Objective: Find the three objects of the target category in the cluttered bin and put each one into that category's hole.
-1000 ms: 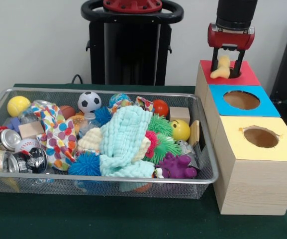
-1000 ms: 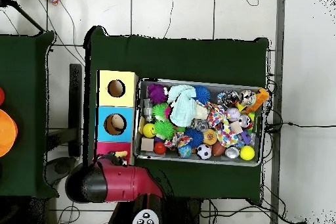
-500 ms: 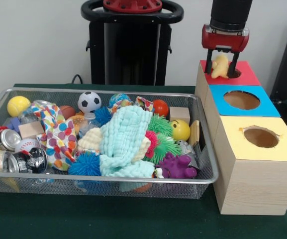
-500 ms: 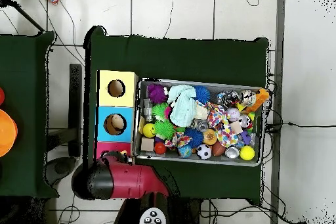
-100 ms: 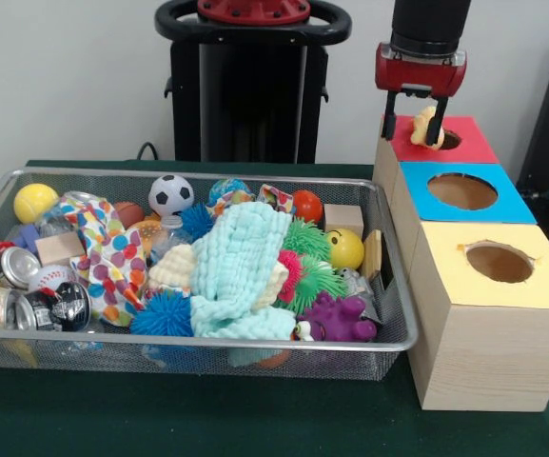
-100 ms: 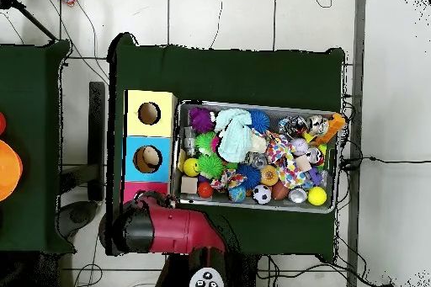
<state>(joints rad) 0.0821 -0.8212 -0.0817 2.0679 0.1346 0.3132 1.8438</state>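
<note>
Lifting tool (image 5: 412, 129) shifted over red box (image 5: 464, 143).

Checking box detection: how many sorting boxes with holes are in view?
3, in a row right of the wire bin: yellow-topped box nearest, blue-topped box in the middle, red-topped box farthest, with the hand over it.

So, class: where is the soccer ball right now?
In the front view, the soccer ball sits against the far rim of the wire bin, left of centre, beside the blue spiky ball.
</note>
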